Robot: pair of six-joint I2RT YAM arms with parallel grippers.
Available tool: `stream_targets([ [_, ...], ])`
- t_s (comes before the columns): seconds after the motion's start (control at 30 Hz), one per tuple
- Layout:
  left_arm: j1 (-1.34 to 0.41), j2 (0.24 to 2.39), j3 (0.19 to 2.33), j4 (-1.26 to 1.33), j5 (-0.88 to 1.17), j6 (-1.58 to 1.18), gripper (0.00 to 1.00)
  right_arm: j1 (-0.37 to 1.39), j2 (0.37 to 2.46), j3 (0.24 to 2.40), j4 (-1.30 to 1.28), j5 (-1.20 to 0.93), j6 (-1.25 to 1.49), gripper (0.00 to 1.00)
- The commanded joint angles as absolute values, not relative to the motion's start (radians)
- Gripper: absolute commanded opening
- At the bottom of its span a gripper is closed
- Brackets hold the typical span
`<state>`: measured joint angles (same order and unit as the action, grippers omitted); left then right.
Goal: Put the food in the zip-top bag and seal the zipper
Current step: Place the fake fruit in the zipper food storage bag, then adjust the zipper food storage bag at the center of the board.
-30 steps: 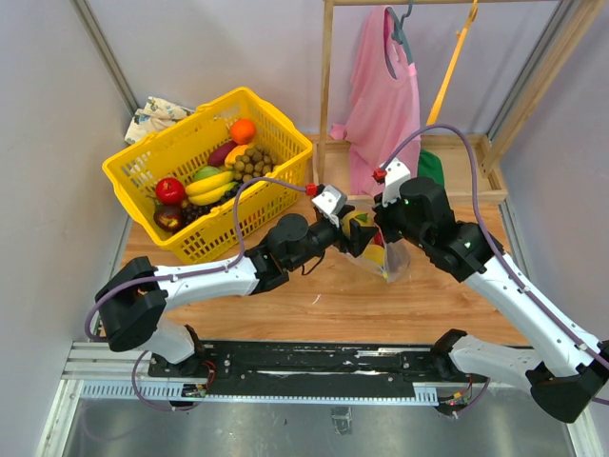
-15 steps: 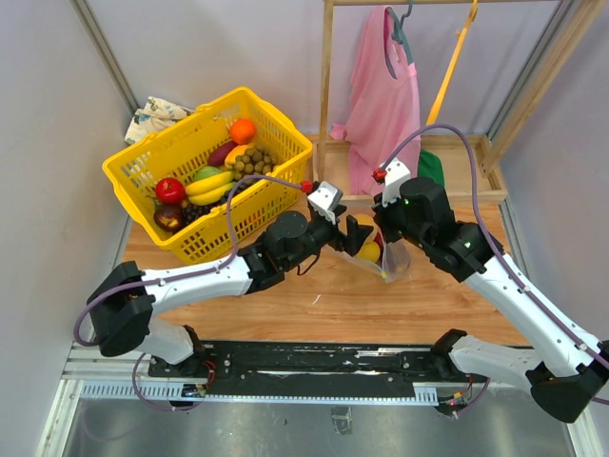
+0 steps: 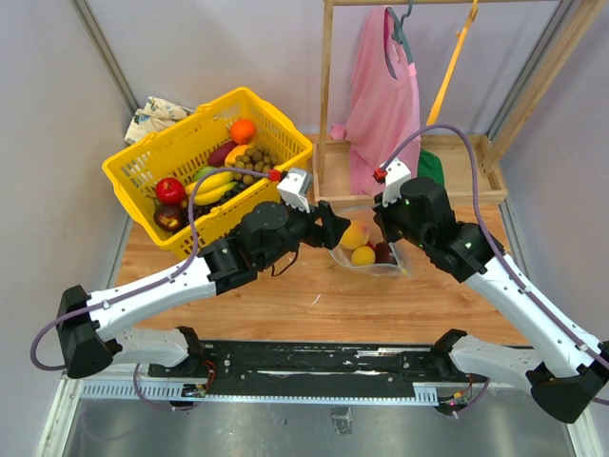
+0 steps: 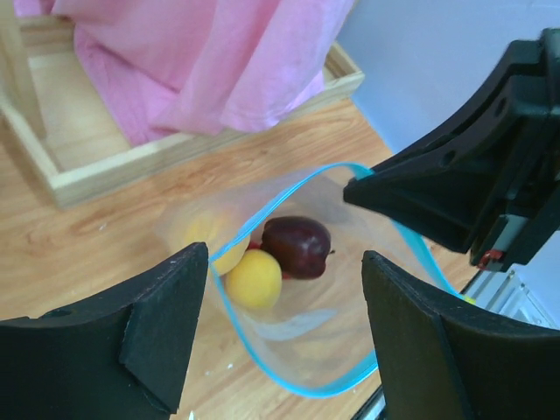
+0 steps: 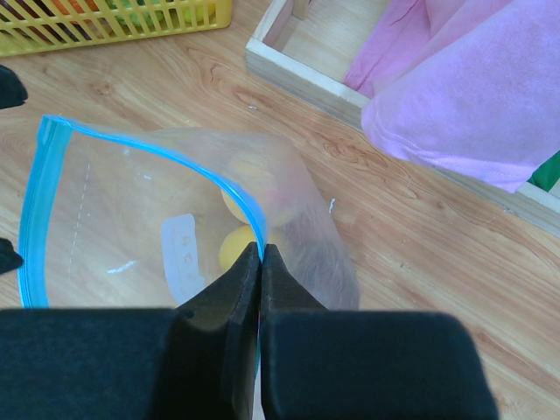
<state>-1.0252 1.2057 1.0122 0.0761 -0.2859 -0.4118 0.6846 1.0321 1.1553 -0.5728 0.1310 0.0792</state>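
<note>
Your right gripper (image 5: 261,249) pinched the zipper (image 5: 38,219) of one zip-top bag (image 4: 306,341); your left gripper (image 4: 286,258) gaped wide, empty. Inside lay two yellow fruits (image 4: 254,278) and one dark purple fruit (image 4: 297,245).

The zip-top bag (image 5: 131,219) is clear, its zipper (image 5: 39,210) light blue and its label (image 5: 182,254) white. Inside are yellow-orange fruits (image 4: 254,278) and a dark purple-red fruit (image 4: 297,245). The basket (image 3: 173,131) is bright yellow, the garment (image 3: 381,105) pink, and the bench (image 3: 285,305) pale wood grain. The left tool (image 4: 284,254) and right tool (image 5: 261,262) are black.
</note>
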Motion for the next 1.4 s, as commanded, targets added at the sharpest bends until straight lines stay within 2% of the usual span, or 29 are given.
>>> stream_targets([
  [0.0,-1.035,1.177,1.056,-0.148,-0.362,-0.508,0.74,0.674,1.009,1.157,-0.549,0.135,0.092,0.01],
  [0.17,-1.035,1.190,1.066,-0.241,-0.337,-0.572,0.71,0.674,1.011,1.152,-0.546,0.138,0.092,0.01],
  [0.33,-1.035,1.235,1.057,-0.263,-0.272,-0.606,0.63,0.673,1.009,1.151,-0.545,0.148,0.089,0.01],
  [0.43,-1.035,1.268,1.072,-0.262,-0.222,-0.606,0.51,0.673,1.006,1.150,-0.546,0.169,0.084,0.01],
  [0.63,-1.035,1.291,1.147,-0.291,-0.204,-0.566,0.13,0.673,1.005,1.157,-0.576,0.266,0.054,0.01],
  [0.73,-1.034,1.307,1.199,-0.325,-0.210,-0.534,0.01,0.672,0.998,1.161,-0.597,0.334,0.033,0.01],
  [0.93,-1.010,1.363,1.306,-0.426,-0.181,-0.486,0.00,0.673,0.977,1.178,-0.623,0.476,-0.008,0.01],
  [1.37,-0.971,1.421,1.353,-0.465,-0.156,-0.447,0.00,0.673,0.988,1.181,-0.618,0.459,-0.002,0.01],
])
